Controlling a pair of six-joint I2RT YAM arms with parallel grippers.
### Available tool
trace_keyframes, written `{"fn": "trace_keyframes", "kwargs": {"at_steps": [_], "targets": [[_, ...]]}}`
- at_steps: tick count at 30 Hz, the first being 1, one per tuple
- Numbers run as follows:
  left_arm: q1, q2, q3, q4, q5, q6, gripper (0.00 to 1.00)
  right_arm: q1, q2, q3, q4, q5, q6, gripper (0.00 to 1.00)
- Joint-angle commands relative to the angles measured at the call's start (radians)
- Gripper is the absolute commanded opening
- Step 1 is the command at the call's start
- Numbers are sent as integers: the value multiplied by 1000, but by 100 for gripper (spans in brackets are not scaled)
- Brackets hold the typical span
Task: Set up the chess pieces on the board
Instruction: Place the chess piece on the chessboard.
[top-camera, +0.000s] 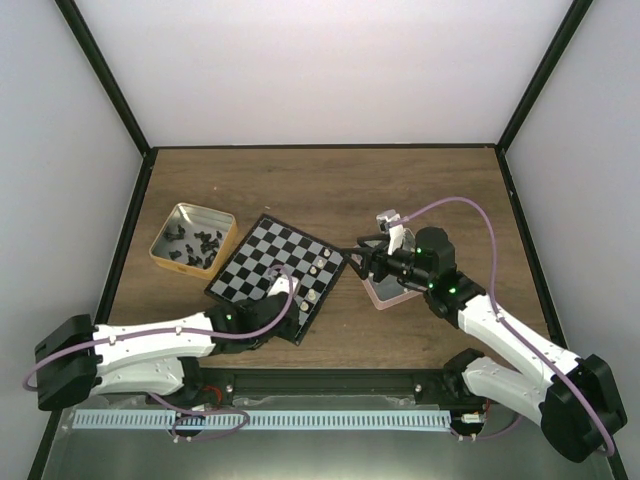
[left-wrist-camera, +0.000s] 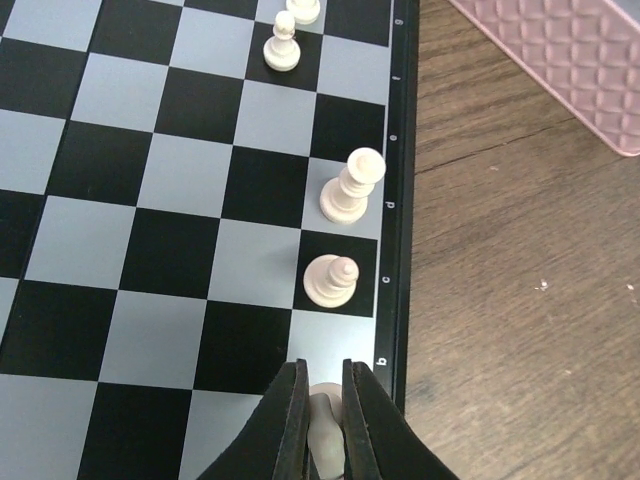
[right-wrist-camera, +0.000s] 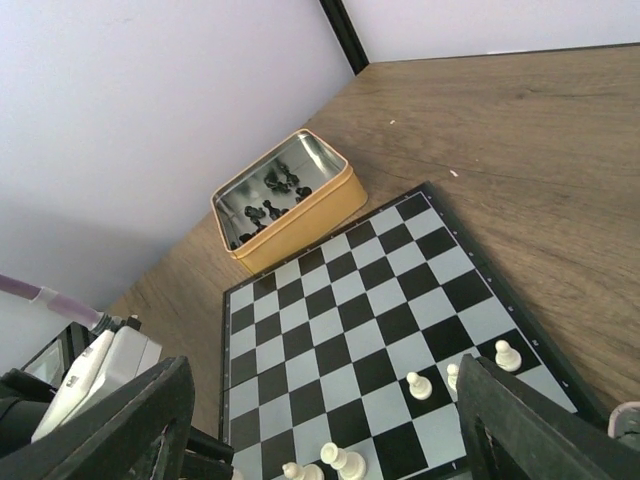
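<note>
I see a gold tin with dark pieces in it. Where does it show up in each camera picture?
Top external: the tin sits left of centre, just left of the board.
Left wrist: the tin is not in view; the board fills most of the picture.
Right wrist: the tin is at upper middle, beyond the board's far corner.
Shared landmark: the board, seen in all three views.

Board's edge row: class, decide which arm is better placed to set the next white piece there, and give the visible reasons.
Left. The left tool is shut on a white piece just over the board's edge row. The right tool is open, holding nothing, beside the board.
</note>
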Motion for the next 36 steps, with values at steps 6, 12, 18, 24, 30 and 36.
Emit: {"fn": "trace_keyframes", "kwargs": {"at_steps": [6,12,18,24,30,36], "targets": [[-40,115,-20,134,-93,26,4,6,5,9,-19,51,-13,74],[-55,181,10,141,-90,28,5,7,1,19,-40,71,-25,74],[-62,211,9,147,-105,20,11,7,6,22,-39,73,-27,74],[-62,225,9,162,-99,17,10,7,21,26,-41,73,-27,74],[-62,230,0,178,-109,10,10,7,22,24,-40,74,-26,74],[-62,245,5,180,-130,13,11,7,27,30,-45,78,-30,74]]}}
